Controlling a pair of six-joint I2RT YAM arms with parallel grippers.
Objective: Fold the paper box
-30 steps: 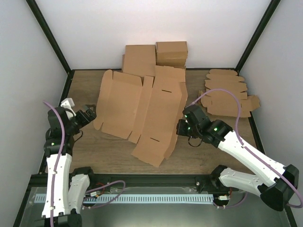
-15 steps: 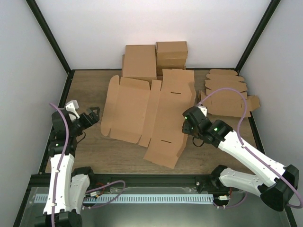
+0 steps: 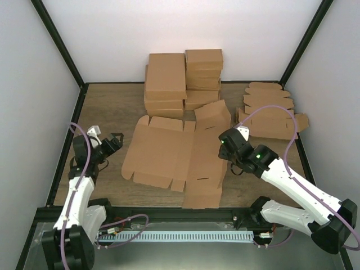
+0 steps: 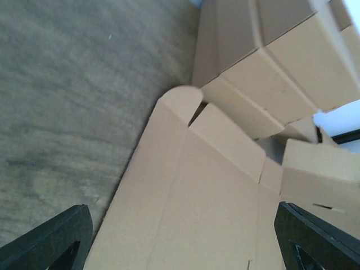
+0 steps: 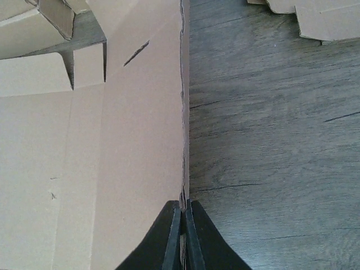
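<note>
Top external view: blank [image 3: 169, 157], long axis left–right; right claw [image 3: 223, 153] clamps its right edge, left claw [image 3: 114, 142] gapes just off its left edge.

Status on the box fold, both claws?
Right claw shut on flat box edge. Left claw open, off it. Box lies unfolded. Folded boxes stacked behind, not blocking.

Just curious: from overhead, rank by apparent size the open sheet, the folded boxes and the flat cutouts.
Largest: open sheet.
Then: folded boxes, slightly ahead, though stacked nearer the camera, so unsure.
Smallest: flat cutouts.
</note>
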